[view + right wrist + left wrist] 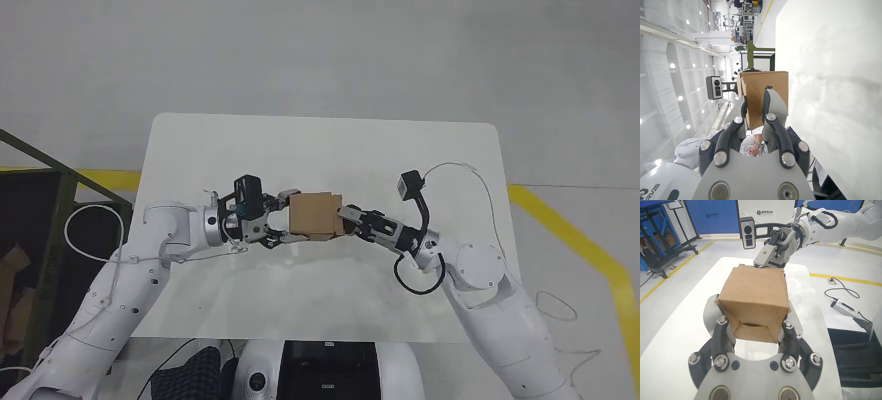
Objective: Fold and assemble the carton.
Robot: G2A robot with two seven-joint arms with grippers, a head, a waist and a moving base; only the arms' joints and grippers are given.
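Observation:
A brown carton (314,215) is held above the middle of the white table (330,150), between both arms. My left gripper (283,216) is shut on the carton (755,291), one finger (710,311) on each side wall at the end whose flaps are folded inward. At the far end my right gripper (762,265) touches the carton's top edge. In the right wrist view my right gripper (756,106) is part open around a cardboard flap of the carton (764,83), with a finger (774,102) on each side of it.
The table's edges lie well away from the carton on all sides. A green rack (40,210) with cardboard stands off the table's left side. A power brick with its cable (845,307) lies on the floor beyond the table.

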